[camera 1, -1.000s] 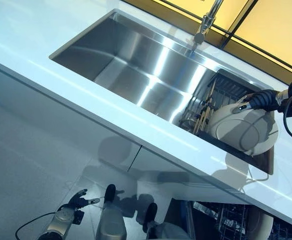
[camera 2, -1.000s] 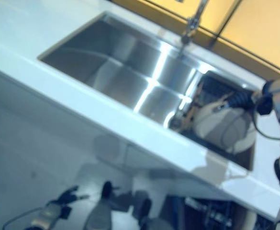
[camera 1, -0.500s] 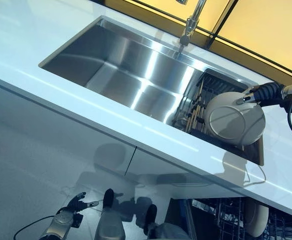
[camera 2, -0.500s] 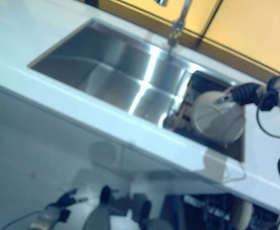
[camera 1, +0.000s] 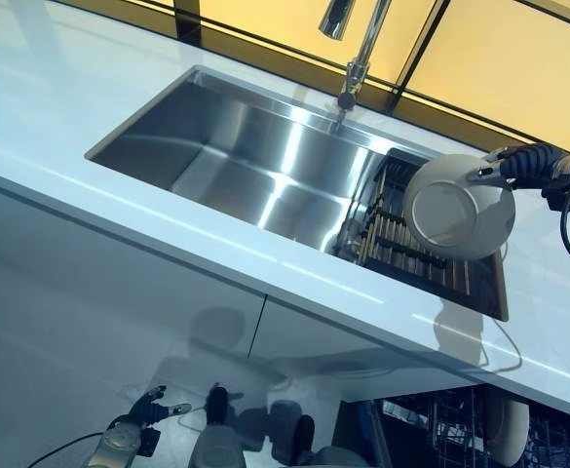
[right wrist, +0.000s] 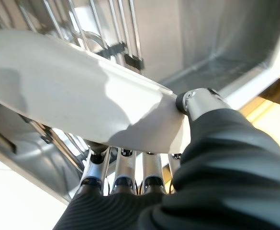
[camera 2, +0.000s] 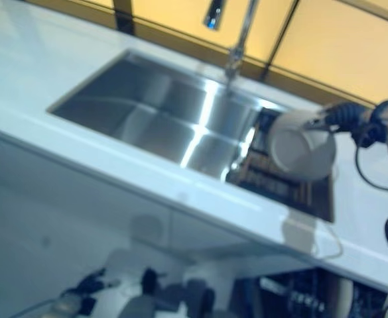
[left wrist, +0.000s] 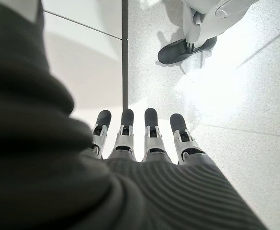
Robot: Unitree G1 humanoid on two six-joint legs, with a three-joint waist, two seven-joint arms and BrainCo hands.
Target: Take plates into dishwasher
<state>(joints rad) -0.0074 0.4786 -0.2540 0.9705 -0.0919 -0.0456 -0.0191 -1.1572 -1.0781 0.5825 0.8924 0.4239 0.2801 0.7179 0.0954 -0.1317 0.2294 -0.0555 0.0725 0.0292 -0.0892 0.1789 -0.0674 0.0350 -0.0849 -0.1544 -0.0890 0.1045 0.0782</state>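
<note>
My right hand (camera 1: pixel 518 166) pinches the rim of a white plate (camera 1: pixel 457 207) and holds it lifted above the drying rack (camera 1: pixel 401 244) at the right end of the steel sink (camera 1: pixel 255 156). In the right wrist view the thumb (right wrist: pixel 202 103) lies on top of the plate (right wrist: pixel 72 91) and the fingers (right wrist: pixel 125 167) are under it. My left hand (camera 1: pixel 133 429) hangs low by the floor with fingers straight and empty, as the left wrist view (left wrist: pixel 140 139) shows. The open dishwasher rack (camera 1: pixel 460 429) shows below the counter at lower right, with a plate (camera 1: pixel 504 424) in it.
A white counter (camera 1: pixel 119 195) runs around the sink. A tap (camera 1: pixel 348 58) stands behind it. White cabinet fronts (camera 1: pixel 90 283) are below the counter.
My right hand has lifted the plate up out of the drying rack and now holds it higher above it. The camera has shifted. The left hand stays idle.
</note>
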